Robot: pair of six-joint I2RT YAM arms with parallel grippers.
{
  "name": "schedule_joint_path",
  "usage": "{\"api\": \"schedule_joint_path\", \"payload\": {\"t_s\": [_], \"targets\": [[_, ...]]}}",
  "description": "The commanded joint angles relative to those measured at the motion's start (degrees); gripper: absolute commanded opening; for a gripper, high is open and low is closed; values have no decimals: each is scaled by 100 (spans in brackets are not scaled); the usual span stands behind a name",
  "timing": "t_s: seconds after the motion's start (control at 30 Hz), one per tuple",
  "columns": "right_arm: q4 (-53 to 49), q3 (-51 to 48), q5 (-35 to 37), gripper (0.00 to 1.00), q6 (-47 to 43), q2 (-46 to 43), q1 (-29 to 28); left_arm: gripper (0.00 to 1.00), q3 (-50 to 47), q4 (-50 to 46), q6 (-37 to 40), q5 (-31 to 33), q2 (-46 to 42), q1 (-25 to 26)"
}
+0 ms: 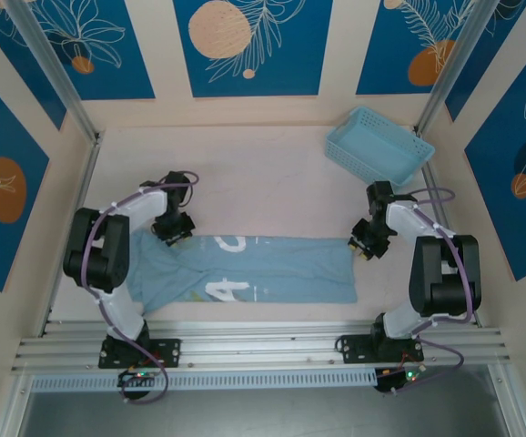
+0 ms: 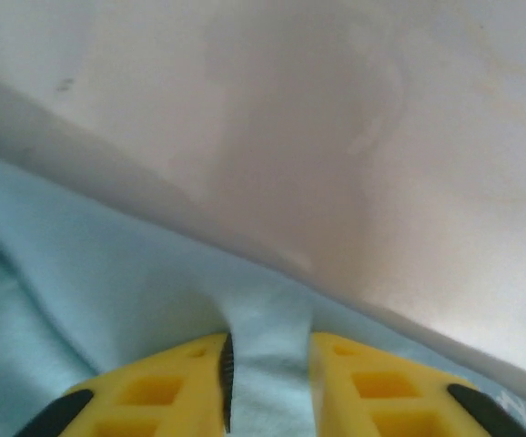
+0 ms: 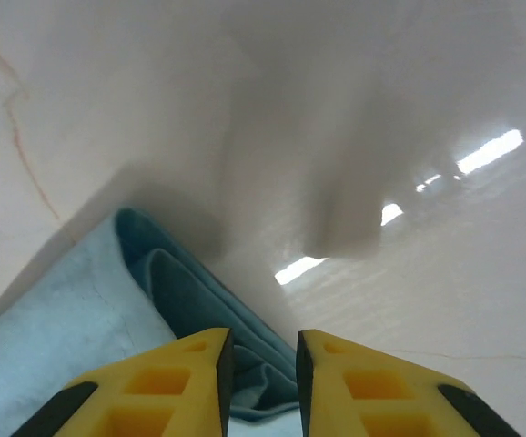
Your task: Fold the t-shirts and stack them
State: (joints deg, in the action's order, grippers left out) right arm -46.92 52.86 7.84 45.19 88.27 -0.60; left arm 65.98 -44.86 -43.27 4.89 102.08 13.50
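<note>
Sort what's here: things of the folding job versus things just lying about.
Job: t-shirt, lying across the table; left pincer and right pincer, each open and empty over the shirt's edge.
Lying about: light blue basket, far right corner.

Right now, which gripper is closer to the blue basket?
Right. The right gripper sits at the right end of the t-shirt, just below the basket in the top view; the left gripper sits at the other end.
</note>
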Motion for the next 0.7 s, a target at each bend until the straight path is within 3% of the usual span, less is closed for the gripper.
{"api": "schedule_joint_path", "payload": {"t_s": [0.0,0.1,0.3,0.43,0.67], "targets": [[-545,364,446,27,100,-326,-140,40,304,-621,76,632,-706,-97],[-697,509,467,22,357,-724,-527,44,401,-910,146,933,-974,-394],[-61,356,-429,19,891,-526,-1379,42,268,-355,715,-2,-810,-1408],[234,199,-807,19,1033,14,-1400,42,286,-408,1023,55,-796,-1754],[144,405,-687,19,889,559,-1274,43,-373,575,1425,-499,-764,-1951]]}}
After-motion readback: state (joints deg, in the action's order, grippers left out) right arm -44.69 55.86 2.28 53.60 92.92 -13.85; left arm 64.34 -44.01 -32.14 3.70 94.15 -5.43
